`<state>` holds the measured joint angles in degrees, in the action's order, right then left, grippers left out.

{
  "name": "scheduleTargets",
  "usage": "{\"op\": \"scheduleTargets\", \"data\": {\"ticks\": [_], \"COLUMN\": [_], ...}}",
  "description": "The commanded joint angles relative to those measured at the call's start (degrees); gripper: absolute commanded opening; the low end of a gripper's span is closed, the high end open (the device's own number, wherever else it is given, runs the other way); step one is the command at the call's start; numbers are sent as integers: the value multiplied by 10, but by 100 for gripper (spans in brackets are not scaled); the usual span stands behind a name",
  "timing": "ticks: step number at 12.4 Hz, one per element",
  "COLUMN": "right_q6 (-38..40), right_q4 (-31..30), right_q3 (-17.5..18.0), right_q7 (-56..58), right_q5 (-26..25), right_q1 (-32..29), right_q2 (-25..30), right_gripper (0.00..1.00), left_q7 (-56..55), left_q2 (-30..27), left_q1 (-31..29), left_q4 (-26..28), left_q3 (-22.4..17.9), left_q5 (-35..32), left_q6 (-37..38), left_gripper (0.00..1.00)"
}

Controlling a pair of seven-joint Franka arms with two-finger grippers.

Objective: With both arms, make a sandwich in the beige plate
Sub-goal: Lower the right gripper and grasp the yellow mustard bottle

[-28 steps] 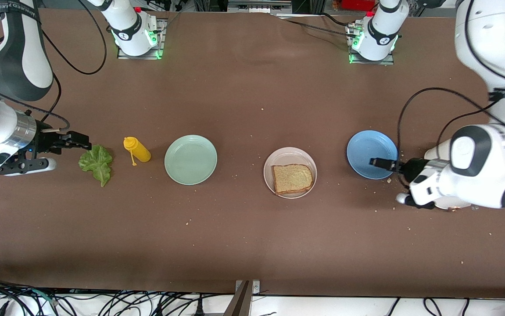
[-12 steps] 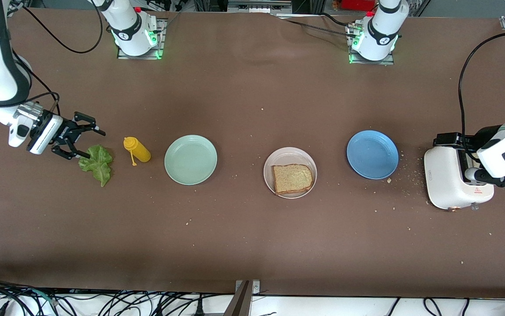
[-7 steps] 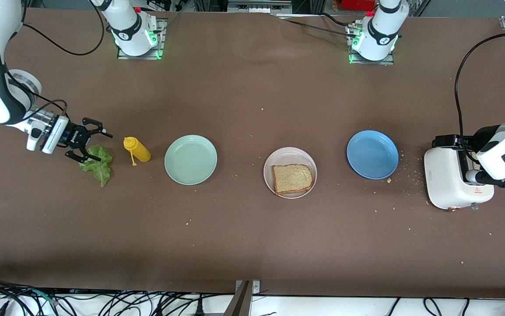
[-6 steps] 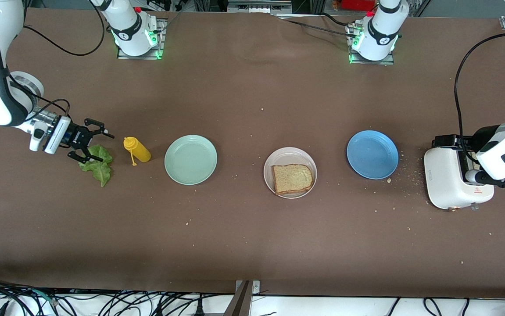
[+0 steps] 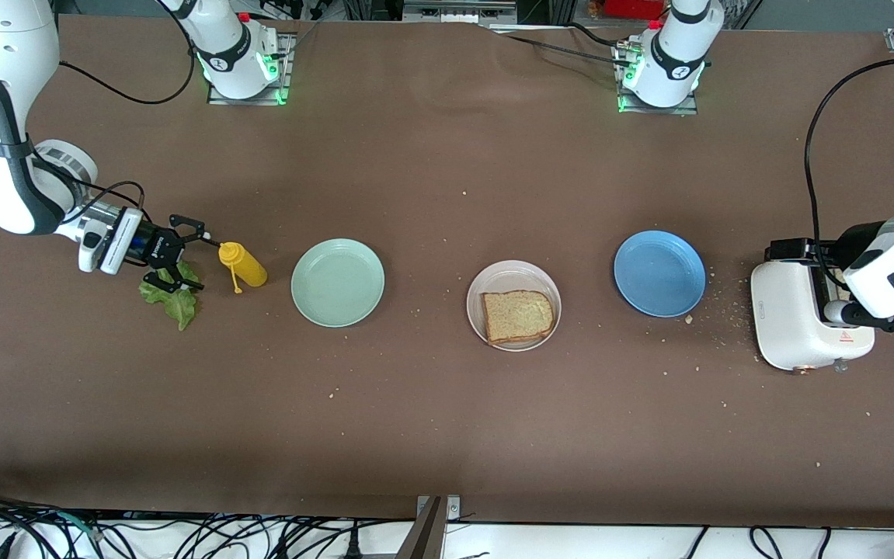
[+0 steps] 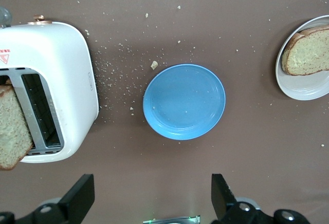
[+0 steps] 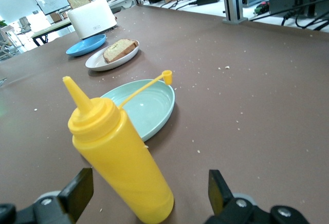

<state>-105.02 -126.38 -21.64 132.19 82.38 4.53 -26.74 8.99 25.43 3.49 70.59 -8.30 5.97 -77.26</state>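
Beside lettuce (image 5: pixel 171 299), yellow bottle (image 5: pixel 242 264) fronting wide right claw (image 5: pixel 186 256), left claw (image 6: pixel 149 196) wide over toaster (image 5: pixel 800 326)

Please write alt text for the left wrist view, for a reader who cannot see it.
Seen from above, the open left gripper hangs over the brown table, with a white toaster that has a bread slice sticking out of one slot. An empty blue plate lies beside the toaster among crumbs, and the beige plate with a second slice shows at the edge.

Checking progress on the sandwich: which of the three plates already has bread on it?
The beige plate, the middle one, holds a bread slice; the green plate and blue plate hold nothing.
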Motion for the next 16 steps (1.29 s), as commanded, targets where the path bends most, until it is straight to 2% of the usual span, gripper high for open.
{"op": "scheduleTargets", "data": {"ticks": [1,8,12,13,14,16], "right_q6": [40,52,54,54,54,51], "right_q4": [10,9,9,10,10,11], "right_q3": [5,24,49,52,52,52], "right_q7": [64,79,81,81,87,105], "right_q5": [54,75,123,123,123,124], "right_q1": [0,0,1,1,1,0], "right_q2": [-48,-74,-77,-78,-78,-78], "right_gripper": [99,99,98,83,61,9], "left_q7": [-5,-4,-1,-1,-1,-1], "left_q2": [3,3,3,3,3,3], "left_q1": [-1,-3,-4,-4,-4,-4], "left_q4": [-11,-10,-9,-9,-8,-8], "left_q3": [2,2,2,2,2,2], "left_q5": [-18,-19,-14,-13,-14,-14], "left_q6": [7,11,11,11,11,11], "left_gripper": [100,100,100,100,100,100]}}
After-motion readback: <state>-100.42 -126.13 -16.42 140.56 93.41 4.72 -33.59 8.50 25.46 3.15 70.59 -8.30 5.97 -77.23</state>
